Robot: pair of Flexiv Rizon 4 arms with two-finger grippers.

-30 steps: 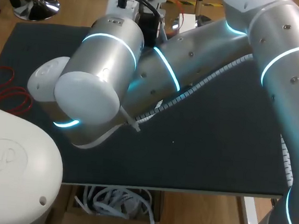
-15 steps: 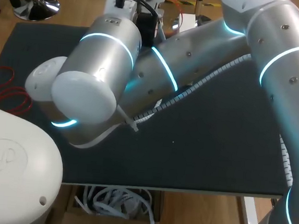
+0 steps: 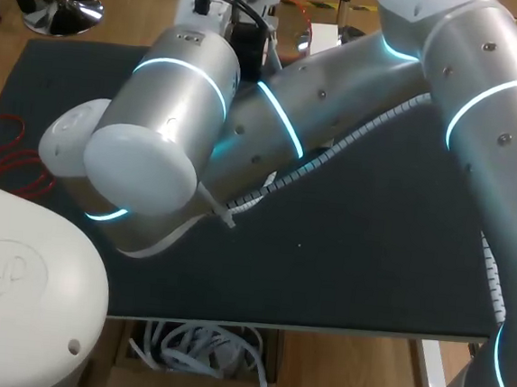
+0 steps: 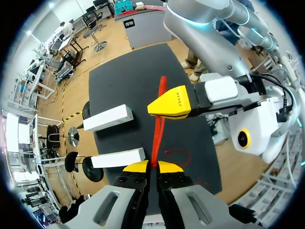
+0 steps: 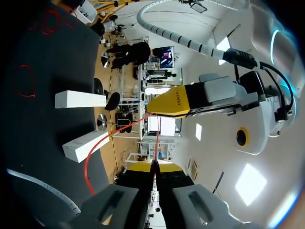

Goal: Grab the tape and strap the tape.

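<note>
Left claw (image 4: 152,166) is clenched on the thin red tape (image 4: 156,138), pinched between its yellow tips. Just beside it on the dark tabletop (image 4: 138,71) lies the nearer white block (image 4: 118,158), with the farther white block (image 4: 107,118) ahead. The tape runs straight ahead, above the tabletop, to the right claw (image 5: 153,167), also clamped on it, tips together.
</note>
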